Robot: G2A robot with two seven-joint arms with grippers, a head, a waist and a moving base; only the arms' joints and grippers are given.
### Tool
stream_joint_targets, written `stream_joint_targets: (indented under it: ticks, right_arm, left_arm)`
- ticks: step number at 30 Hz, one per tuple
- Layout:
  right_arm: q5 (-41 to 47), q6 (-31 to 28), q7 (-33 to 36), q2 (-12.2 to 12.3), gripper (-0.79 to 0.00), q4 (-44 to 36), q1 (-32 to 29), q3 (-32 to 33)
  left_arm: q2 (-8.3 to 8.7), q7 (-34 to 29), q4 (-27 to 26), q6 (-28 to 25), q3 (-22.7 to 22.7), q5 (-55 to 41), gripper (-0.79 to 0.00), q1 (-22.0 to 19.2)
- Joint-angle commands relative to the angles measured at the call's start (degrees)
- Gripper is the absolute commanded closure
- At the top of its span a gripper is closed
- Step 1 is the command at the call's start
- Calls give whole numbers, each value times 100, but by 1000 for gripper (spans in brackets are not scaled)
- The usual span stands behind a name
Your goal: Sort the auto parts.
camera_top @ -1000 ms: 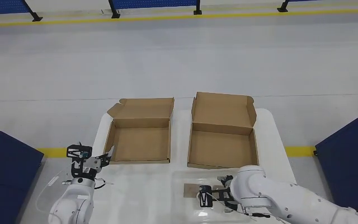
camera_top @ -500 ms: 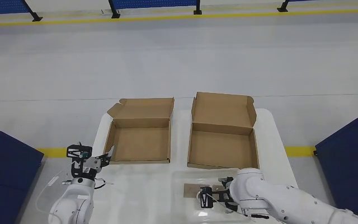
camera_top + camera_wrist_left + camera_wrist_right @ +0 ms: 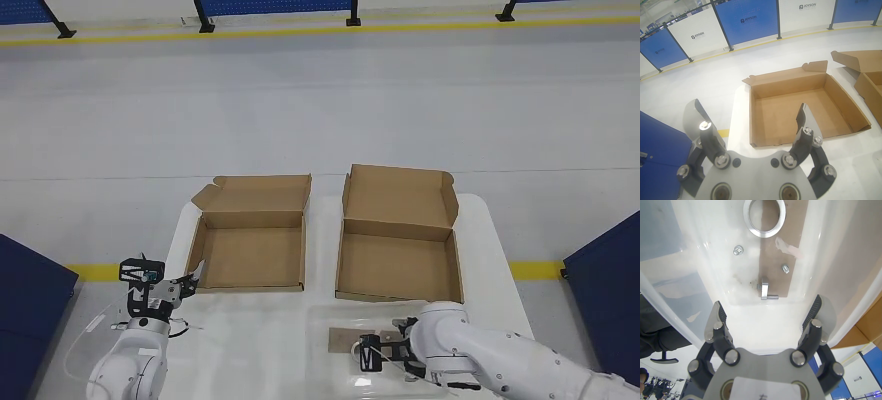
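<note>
Inside a clear plastic bin (image 3: 687, 262) lie a metal ring (image 3: 751, 224), two small bolts (image 3: 738, 250) (image 3: 785, 268) and a metal bracket with a pin (image 3: 765, 291). My right gripper (image 3: 768, 300) hangs open just over the bin's near end, the bracket a little ahead of its fingertips. In the top view the right gripper (image 3: 362, 354) is over the bin (image 3: 320, 316) at the table's front. My left gripper (image 3: 749, 103) (image 3: 190, 275) stands open and holds nothing, at the front left corner of the left cardboard box (image 3: 800, 108).
Two open, empty cardboard boxes sit side by side mid-table, the left box (image 3: 250, 255) and the right box (image 3: 398, 265), lids folded back. A brown sheet (image 3: 780, 256) shows under the bin's floor. A blue panel (image 3: 659, 144) stands off the table's left edge.
My right gripper has crept slightly to the right over the bin. The left arm has not moved.
</note>
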Motion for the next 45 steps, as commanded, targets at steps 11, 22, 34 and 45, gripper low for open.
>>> stream_joint_targets:
  ticks: [11, 22, 34, 45]
  right_arm:
    - [-59, -71, 147, -173, -379, 254, -14, -89]
    - [137, -111, 199, -327, -351, 514, 167, -369]
    - [-62, 60, 263, -403, -336, 544, 163, -337]
    - [-198, 18, 180, -529, -317, 750, 108, -350]
  left_arm:
    - [0, 0, 0, 0, 0, 0, -785, 0]
    - [0, 0, 0, 0, 0, 0, -785, 0]
    - [0, 0, 0, 0, 0, 0, -785, 0]
    - [0, 0, 0, 0, 0, 0, -785, 0]
